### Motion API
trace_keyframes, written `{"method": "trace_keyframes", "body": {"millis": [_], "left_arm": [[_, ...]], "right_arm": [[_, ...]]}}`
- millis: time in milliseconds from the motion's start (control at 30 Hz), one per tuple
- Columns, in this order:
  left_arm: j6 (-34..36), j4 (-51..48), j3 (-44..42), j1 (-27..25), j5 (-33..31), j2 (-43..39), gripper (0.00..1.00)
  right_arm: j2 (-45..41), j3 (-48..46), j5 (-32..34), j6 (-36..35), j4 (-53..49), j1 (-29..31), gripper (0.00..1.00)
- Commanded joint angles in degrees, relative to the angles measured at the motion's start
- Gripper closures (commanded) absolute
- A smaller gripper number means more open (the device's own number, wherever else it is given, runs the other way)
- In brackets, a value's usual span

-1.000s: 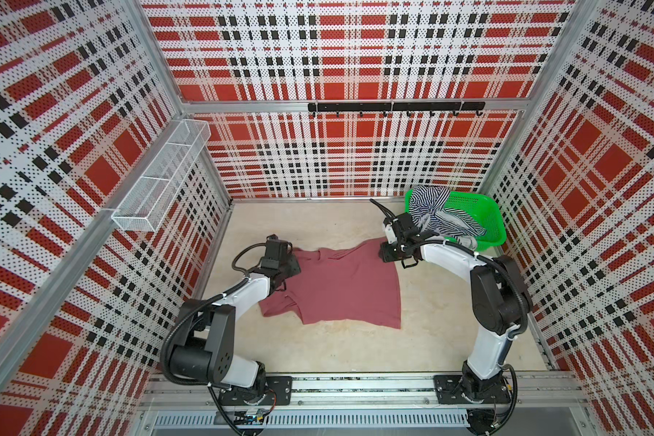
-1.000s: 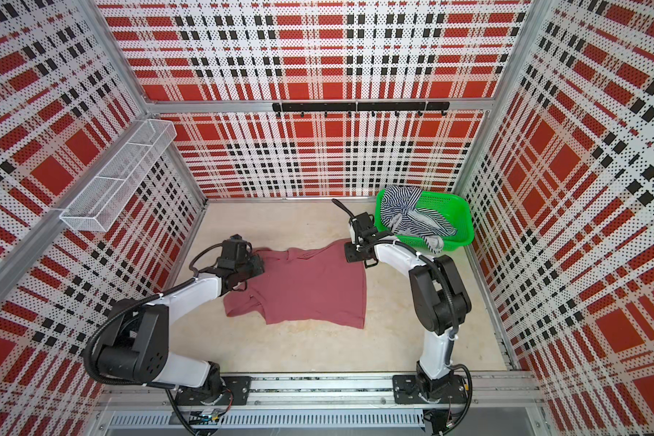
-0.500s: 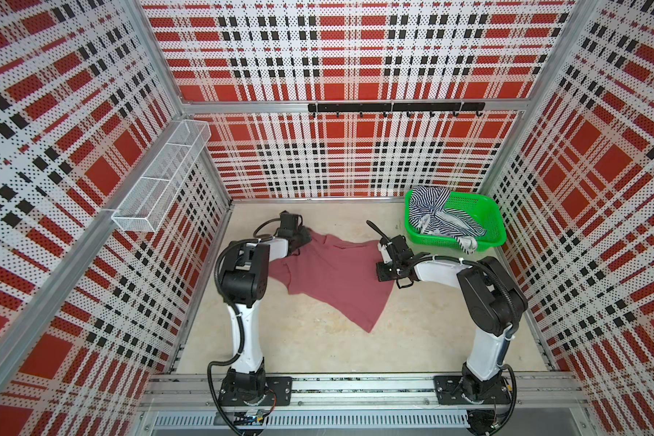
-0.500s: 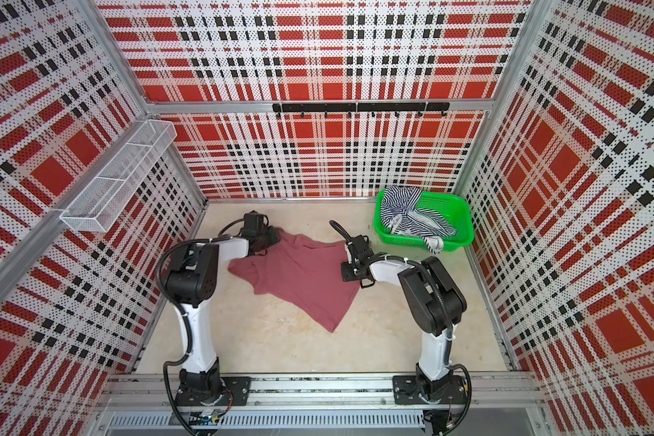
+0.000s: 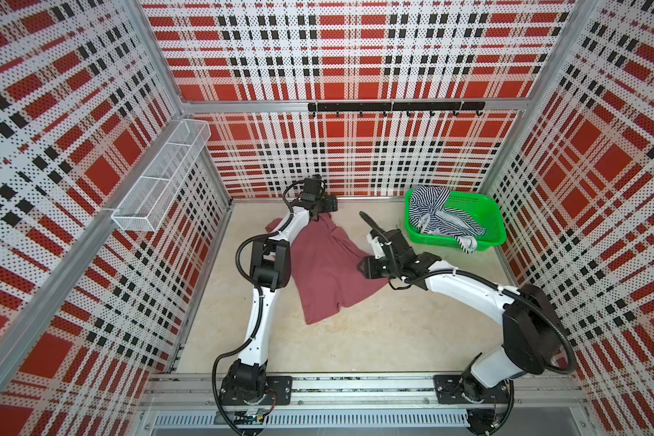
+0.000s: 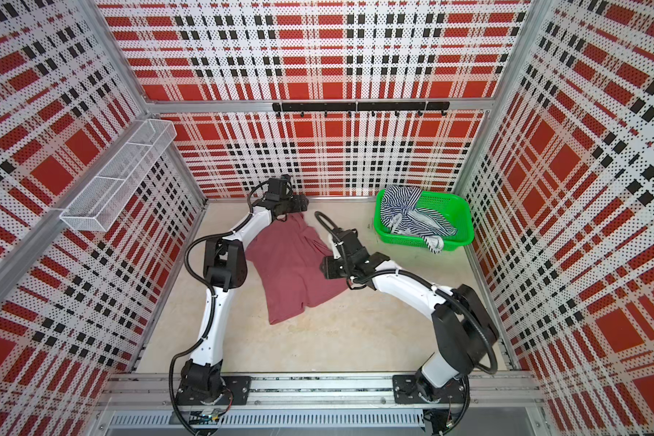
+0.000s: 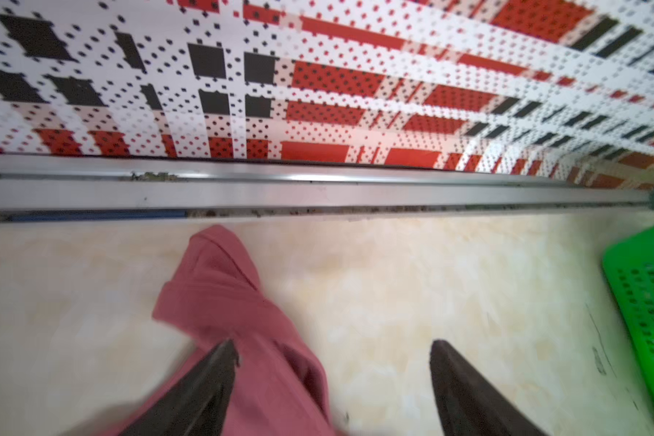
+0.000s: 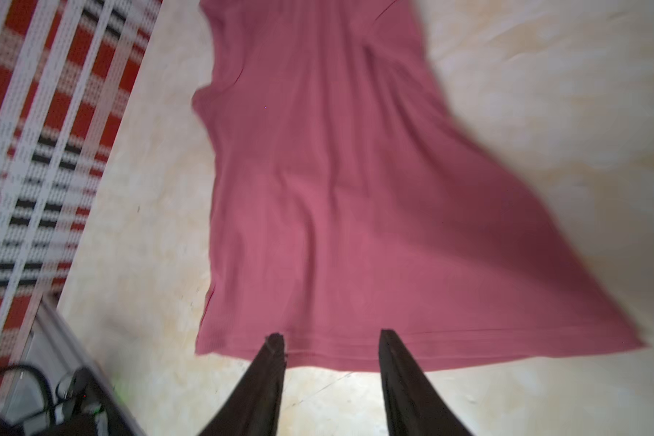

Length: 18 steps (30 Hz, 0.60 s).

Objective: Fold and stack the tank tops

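We see the maroon tank top (image 5: 329, 271) spread loosely on the desk (image 5: 355, 339), left of centre, with one strap end reaching toward the far wall. Our left claw (image 7: 333, 345) sits at that far end, spread wide and gripping nothing. One finger lies over the cloth, the other over bare desk. Our right claw (image 8: 332, 334) stands at the hem on the top's right edge, fingers parted and clasping nothing. The striped tank top (image 5: 431, 211) lies crumpled in the green basket (image 5: 438, 243) at far right, draped partly over its rim.
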Motion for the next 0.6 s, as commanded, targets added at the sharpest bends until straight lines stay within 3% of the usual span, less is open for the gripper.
{"method": "trace_keyframes", "body": {"millis": [0,133,333,433,567], "left_arm": [[5.11,-3.71,-11.83,-1.82,-8.69,-16.94,0.12],[-0.31,-4.23,-36.38,-5.23,-13.82,-38.42,0.15],[-20.09,-10.68,-69.59,-13.05,-7.63,-65.51,0.31],[-31.66,-10.12,-81.63,-18.5,-3.14,-74.22,0.37],[-40.28,-6.04,-90.98,-21.95,-0.49,-78.64,0.37]], "right_arm": [[-0.26,-0.41,2.15,-4.81,-8.04,-5.84,0.58],[2.85,2.26,0.15,-9.31,-10.63,-10.87,0.6],[7.09,6.32,-1.86,-12.46,-11.1,-14.05,0.6],[9.0,8.15,-2.36,-13.5,-11.6,-14.88,0.61],[10.69,9.87,-1.99,-14.43,-12.62,-15.47,0.6]]}}
